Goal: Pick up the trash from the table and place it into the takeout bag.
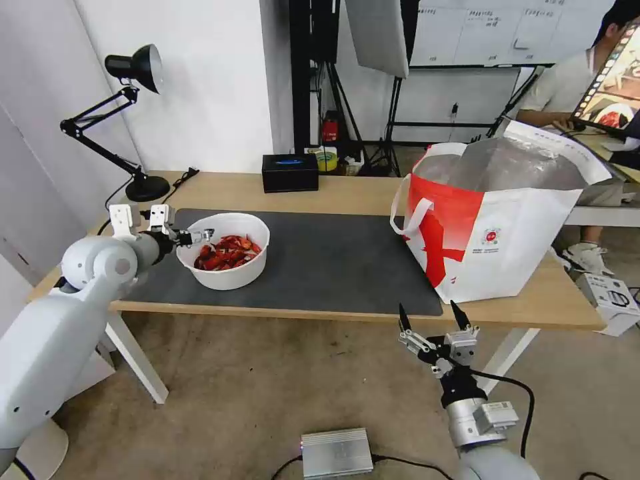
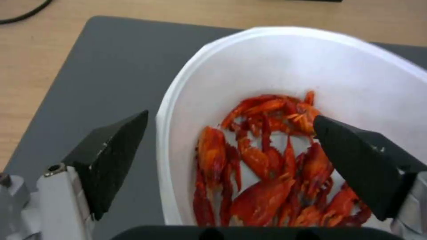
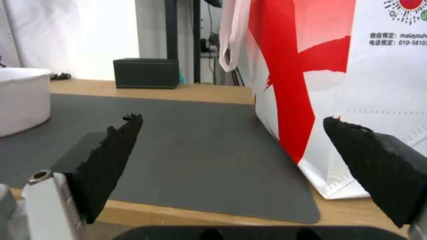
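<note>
The white round plastic bowl of red crayfish shells stands left of centre in the head view on the dark grey rectangular mat, and the left gripper is poised at its left rim. In the left wrist view its fingers are spread wide and straddle that rim without pinching it, one outside the wall, one over the shells. The right gripper hangs parted and empty at lower centre, below the table edge, nearer the red-and-white insulated takeout bag.

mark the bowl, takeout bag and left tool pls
bowl (image 1: 230,275), head view, front outer wall.
takeout bag (image 1: 507,263), head view, white front panel.
left tool (image 2: 229,125), left wrist view, midway between open fingertips.
</note>
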Motion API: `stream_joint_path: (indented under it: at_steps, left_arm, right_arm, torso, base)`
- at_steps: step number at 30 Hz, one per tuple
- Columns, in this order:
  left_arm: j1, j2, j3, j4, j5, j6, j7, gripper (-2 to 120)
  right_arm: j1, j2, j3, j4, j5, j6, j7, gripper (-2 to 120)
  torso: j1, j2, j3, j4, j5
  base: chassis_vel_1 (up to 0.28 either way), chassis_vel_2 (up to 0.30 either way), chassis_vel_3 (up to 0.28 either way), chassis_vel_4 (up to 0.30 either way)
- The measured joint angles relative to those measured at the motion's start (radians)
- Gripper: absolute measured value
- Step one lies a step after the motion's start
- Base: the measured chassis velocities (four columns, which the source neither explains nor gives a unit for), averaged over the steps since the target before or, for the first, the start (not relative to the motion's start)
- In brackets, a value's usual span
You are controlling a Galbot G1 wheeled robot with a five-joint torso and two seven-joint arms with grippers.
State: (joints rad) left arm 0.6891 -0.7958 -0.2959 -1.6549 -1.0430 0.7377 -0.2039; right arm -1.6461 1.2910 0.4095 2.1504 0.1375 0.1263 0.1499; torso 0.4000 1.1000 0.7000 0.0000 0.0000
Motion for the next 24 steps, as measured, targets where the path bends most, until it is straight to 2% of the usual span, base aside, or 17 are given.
stream_joint_path:
  at_steps: [17,19,22,24]
  left_arm:
    - [0.006,-0.01,0.011,0.048,0.06,-0.002,0.063,99]
    - [0.006,-0.011,0.012,0.05,0.064,-0.002,0.067,96]
    - [0.009,-0.013,0.013,0.052,0.083,-0.003,0.085,81]
    - [0.01,-0.014,0.014,0.052,0.092,-0.003,0.091,77]
  right_arm:
    - [0.0,0.0,0.0,0.0,0.0,0.0,0.0,100]
    - [0.0,0.0,0.0,0.0,0.0,0.0,0.0,100]
    - [0.0,0.0,0.0,0.0,0.0,0.0,0.0,100]
    - [0.0,0.0,0.0,0.0,0.0,0.0,0.0,100]
  torso:
    - [0.0,0.0,0.0,0.0,0.0]
    - [0.0,0.0,0.0,0.0,0.0]
    - [0.0,0.0,0.0,0.0,0.0001]
    - [0.0,0.0,0.0,0.0,0.0001]
  base:
    - [0.0,0.0,0.0,0.0]
    - [0.0,0.0,0.0,0.0]
    - [0.0,0.0,0.0,0.0]
    - [0.0,0.0,0.0,0.0]
